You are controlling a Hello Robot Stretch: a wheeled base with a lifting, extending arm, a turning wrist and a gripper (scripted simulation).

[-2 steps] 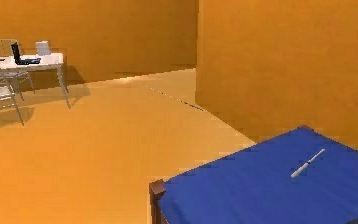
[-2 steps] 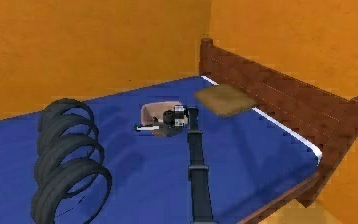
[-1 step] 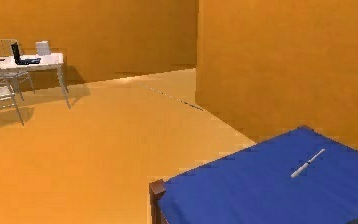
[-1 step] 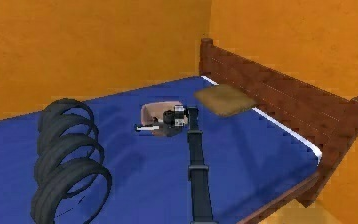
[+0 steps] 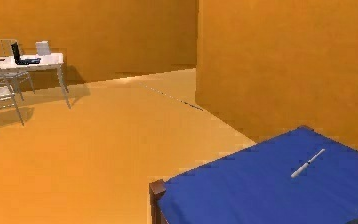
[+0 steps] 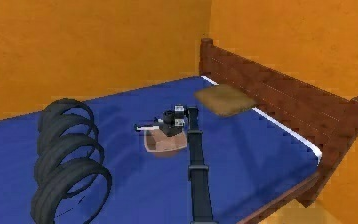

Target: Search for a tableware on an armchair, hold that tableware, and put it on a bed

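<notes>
Walls (image 5: 117,40) and floor (image 5: 97,150) are the same flat orange everywhere, so not much contrast to go on.

Forward view first. Far over on its left sits a white thin-legged counter (image 5: 49,63) carrying a dark laptop-like thing (image 5: 25,56) and a small pale boxy thing (image 5: 42,46) beside it. Just in front of the counter stands a grey metal-frame chair (image 5: 2,92). Bare floor runs across the middle. Bottom right is the corner of a bed (image 5: 237,190) with a deep blue cover and a brown wooden corner post (image 5: 157,190). A thin white stick-like thing (image 5: 307,162) lies on the cover, too small to name.

Arm side view now. On its left, a stack of big dark coiled rings (image 6: 72,160) sits on the blue cover, kinda like a fat black spring. In the middle, the dark square arm bar (image 6: 199,180) comes up from the bottom edge and ends at the end effector (image 6: 155,130), out over the middle of the bed. Right at it is a small brownish round bowl-shaped thing (image 6: 165,146), which fits the tableware. Whether it rests on the cover or hangs just clear of it, no idea, so I honestly can't tell whether the end effector holds anything. Further right, a flat tan pillow (image 6: 222,98) lies on the cover near the brown wooden headboard (image 6: 277,90).
</notes>
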